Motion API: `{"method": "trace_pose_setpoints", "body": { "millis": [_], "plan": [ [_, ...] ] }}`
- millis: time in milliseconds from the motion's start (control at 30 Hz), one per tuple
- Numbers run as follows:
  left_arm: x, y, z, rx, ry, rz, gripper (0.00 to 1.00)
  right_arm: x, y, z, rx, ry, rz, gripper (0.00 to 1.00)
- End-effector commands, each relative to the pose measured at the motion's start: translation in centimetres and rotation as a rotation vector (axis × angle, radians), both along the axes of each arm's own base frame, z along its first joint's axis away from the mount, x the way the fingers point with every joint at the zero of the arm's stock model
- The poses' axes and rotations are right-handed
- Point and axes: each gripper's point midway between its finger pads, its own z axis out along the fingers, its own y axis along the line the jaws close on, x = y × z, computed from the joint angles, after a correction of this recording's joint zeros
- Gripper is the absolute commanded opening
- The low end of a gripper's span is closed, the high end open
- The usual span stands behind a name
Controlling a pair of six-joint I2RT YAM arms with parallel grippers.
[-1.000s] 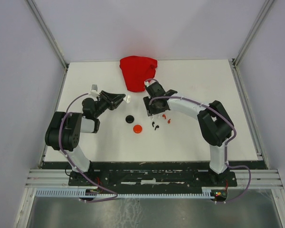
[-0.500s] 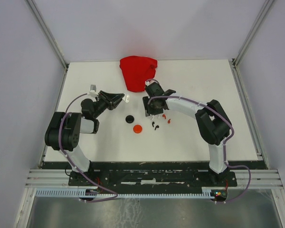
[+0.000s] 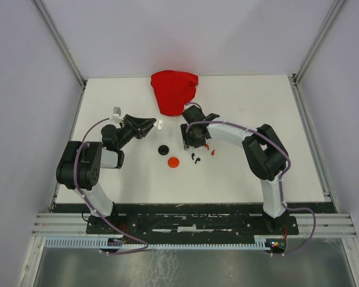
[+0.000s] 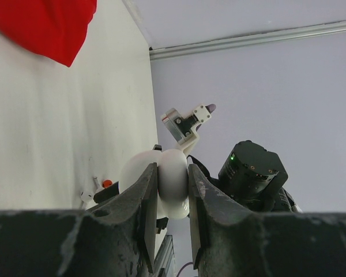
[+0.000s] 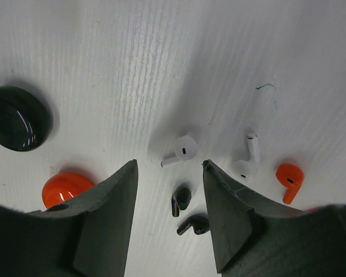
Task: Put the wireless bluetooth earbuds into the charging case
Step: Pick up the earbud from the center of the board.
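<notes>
My left gripper (image 4: pixel 172 168) is shut on a white round charging case (image 4: pixel 173 190) and holds it off the table, left of centre in the top view (image 3: pixel 160 124). My right gripper (image 5: pixel 169 164) is open and empty, pointing down over the earbuds (image 3: pixel 191 141). Between its fingers lie a white earbud (image 5: pixel 183 149) and two black earbuds (image 5: pixel 180 199). A second white earbud (image 5: pixel 248 161) and a red earbud (image 5: pixel 289 178) lie just right of the right finger. The black earbuds (image 3: pixel 195 158) and red earbuds (image 3: pixel 210 149) also show in the top view.
A black round case (image 5: pixel 17 118) and a red round case (image 5: pixel 66 187) lie left of the right gripper; both also show in the top view, black (image 3: pixel 163 149) and red (image 3: pixel 173 161). A red cloth (image 3: pixel 173 89) lies at the table's far edge.
The right arm's elbow has drawn a little to the left, with its gripper staying over the earbuds. The left arm has not moved and still holds the white case.
</notes>
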Motion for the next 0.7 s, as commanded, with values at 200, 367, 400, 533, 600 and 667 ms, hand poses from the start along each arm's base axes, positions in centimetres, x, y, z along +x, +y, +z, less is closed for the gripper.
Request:
{"method": "trace_pose_setpoints", "body": {
  "millis": [200, 367, 400, 533, 600, 667],
  "plan": [
    [-0.4, 0.1, 2.3, -0.028, -0.080, -0.007, 0.03, 0.6, 0.6, 0.6, 0.031, -0.005, -0.017, 0.58],
    [-0.5, 0.2, 2.2, -0.030, -0.078, -0.006, 0.03, 0.5, 0.9, 0.5, 0.045, 0.005, -0.017, 0.58],
    [-0.5, 0.3, 2.3, -0.031, -0.079, -0.005, 0.03, 0.5, 1.0, 0.4, 0.047, 0.007, -0.017, 0.58],
    [-0.5, 0.4, 2.3, -0.034, -0.080, -0.004, 0.03, 0.5, 1.2, 0.2, 0.050, 0.013, -0.015, 0.58],
    [-0.5, 0.4, 2.2, -0.036, -0.078, -0.004, 0.03, 0.5, 1.2, 0.0, 0.051, 0.019, -0.015, 0.58],
    [-0.5, 0.4, 2.3, -0.037, -0.080, -0.003, 0.03, 0.5, 1.4, 0.0, 0.053, 0.020, -0.013, 0.58]
  ]
}}
